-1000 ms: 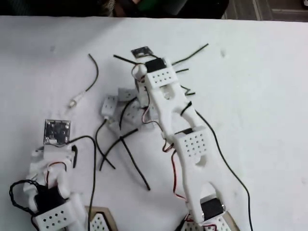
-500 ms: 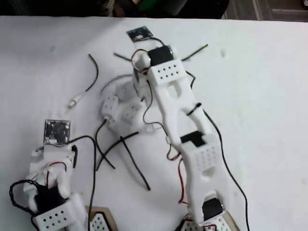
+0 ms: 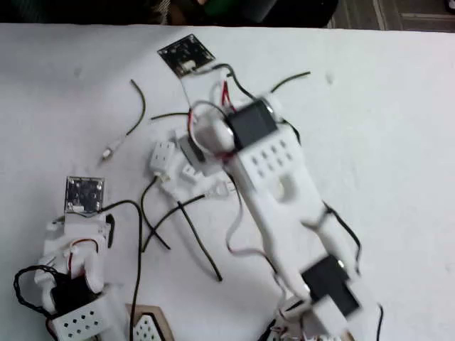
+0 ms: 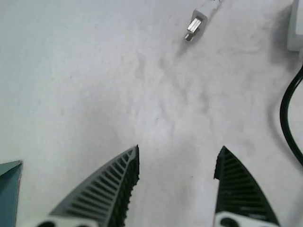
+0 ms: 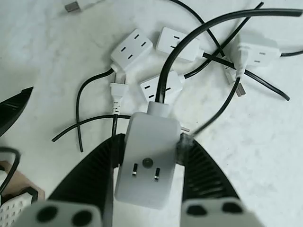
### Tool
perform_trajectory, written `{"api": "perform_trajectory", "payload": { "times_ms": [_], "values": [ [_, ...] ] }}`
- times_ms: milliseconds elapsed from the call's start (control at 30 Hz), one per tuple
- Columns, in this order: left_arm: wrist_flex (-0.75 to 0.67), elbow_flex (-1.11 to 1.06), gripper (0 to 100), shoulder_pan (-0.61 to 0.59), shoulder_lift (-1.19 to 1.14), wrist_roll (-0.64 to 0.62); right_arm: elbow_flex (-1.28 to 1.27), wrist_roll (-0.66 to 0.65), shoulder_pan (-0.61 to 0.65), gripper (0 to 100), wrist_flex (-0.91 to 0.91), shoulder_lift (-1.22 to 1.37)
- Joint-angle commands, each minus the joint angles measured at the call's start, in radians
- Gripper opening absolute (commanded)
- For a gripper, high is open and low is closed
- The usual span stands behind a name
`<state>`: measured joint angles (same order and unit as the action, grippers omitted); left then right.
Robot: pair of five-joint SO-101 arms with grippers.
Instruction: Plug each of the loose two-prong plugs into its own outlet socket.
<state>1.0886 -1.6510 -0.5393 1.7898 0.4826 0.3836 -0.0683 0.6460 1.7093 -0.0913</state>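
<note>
Right jaws clamped on outlet socket [image 5: 144, 165], left jaws open over tabletop [image 4: 94, 71]; best to hold socket face level and line slots up with loose plug [image 5: 116, 91] prongs before pushing

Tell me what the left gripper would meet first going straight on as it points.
The left gripper, open, likely meets bare table first; the loose white plug lies farther along, depth unclear.
</note>
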Motion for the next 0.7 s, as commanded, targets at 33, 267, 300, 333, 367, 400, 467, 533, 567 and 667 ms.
{"api": "perform_trajectory", "payload": {
  "times_ms": [33, 267, 300, 333, 367, 400, 467, 533, 567, 667],
  "values": [
    [0.003, 0.006, 26, 0.001, 0.012, 0.006, -0.166, -0.005, 0.070, 1.7, 0.010, -0.189],
    [0.003, 0.006, 26, 0.001, 0.012, 0.003, -0.462, -0.005, 0.170, 1.7, -0.088, -0.220],
    [0.003, 0.006, 26, 0.001, 0.012, 0.003, -0.505, -0.009, 0.168, 1.8, -0.139, -0.220],
    [0.003, 0.006, 26, 0.001, 0.012, 0.003, -0.549, -0.011, 0.165, 1.9, -0.194, -0.220],
    [0.003, 0.006, 26, 0.001, 0.012, 0.003, -0.592, -0.014, 0.159, 2.9, -0.237, -0.220],
    [0.003, 0.006, 26, 0.001, 0.012, 0.003, -0.629, -0.035, 0.154, 5.4, -0.269, -0.220],
    [0.003, 0.006, 26, 0.001, 0.012, 0.003, -0.675, -0.094, 0.142, 13.1, -0.291, -0.225],
    [0.003, 0.006, 26, 0.001, 0.012, 0.003, -0.686, -0.115, 0.120, 19.3, -0.272, -0.229],
    [0.003, 0.006, 26, 0.001, 0.012, 0.003, -0.684, -0.118, 0.113, 20.0, -0.262, -0.231],
    [0.003, 0.006, 26, 0.001, 0.012, 0.003, -0.684, -0.120, 0.108, 16.7, -0.246, -0.231]
  ]
}}
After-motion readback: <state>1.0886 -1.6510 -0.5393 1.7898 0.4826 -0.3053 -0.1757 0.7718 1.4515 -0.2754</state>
